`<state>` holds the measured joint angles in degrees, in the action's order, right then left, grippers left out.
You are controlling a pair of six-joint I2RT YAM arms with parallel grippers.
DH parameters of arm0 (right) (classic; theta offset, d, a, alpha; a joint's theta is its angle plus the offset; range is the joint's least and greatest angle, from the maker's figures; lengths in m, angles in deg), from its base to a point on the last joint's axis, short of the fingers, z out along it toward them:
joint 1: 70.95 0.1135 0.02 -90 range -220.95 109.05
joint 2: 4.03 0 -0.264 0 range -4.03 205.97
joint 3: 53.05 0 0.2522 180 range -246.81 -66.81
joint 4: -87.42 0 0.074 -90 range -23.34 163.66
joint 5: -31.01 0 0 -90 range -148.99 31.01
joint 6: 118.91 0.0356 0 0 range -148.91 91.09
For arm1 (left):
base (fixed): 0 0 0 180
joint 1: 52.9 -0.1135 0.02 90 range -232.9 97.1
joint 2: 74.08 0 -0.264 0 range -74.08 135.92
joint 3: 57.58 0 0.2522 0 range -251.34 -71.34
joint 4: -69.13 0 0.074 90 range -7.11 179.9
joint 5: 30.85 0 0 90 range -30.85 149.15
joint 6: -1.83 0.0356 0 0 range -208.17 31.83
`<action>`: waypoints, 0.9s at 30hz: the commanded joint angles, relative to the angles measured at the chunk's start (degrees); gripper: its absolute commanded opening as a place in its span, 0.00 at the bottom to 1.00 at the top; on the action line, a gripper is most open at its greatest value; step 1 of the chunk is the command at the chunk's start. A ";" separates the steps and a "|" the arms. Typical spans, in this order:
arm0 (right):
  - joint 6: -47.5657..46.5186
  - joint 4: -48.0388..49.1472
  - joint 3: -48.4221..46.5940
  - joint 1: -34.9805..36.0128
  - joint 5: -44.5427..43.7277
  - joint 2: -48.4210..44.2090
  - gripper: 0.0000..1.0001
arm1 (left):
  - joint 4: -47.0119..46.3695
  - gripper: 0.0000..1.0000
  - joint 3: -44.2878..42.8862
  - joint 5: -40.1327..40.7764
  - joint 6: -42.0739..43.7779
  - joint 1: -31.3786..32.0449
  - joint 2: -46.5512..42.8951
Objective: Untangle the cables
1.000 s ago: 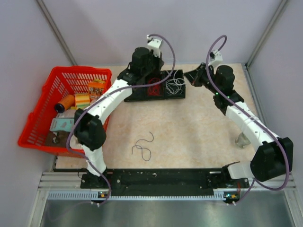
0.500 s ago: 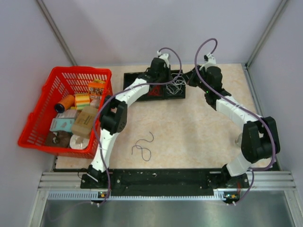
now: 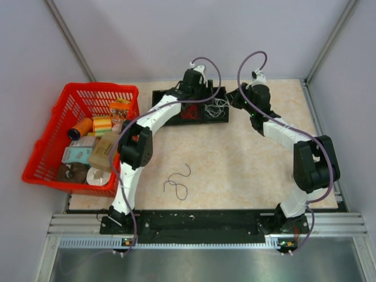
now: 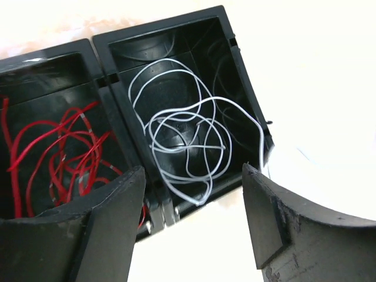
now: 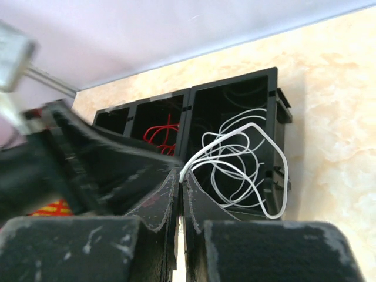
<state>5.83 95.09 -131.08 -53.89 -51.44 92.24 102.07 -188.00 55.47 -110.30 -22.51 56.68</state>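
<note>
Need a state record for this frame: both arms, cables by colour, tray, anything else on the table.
left end effector: open, holding nothing, over the right compartment of the tray
right end effector: shut on a strand of the white cables
white cables: right compartment, one loop over its wall
red cables: middle compartment
dark cable: loose on the table, outside the tray
basket: red, at the left edge, assorted items inside

Table holds basket, black tray, dark cable

white arms, black joints (purple wiring)
</note>
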 commanded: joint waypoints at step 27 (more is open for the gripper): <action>-4.59 -31.60 -36.43 7.55 -13.00 26.86 0.00 | 10.26 0.82 61.02 20.30 0.15 19.86 -59.66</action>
<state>4.00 74.80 -160.34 -46.98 -60.31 117.24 105.72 -129.54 70.49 -110.74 -8.91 -3.45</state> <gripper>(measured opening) 0.007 0.818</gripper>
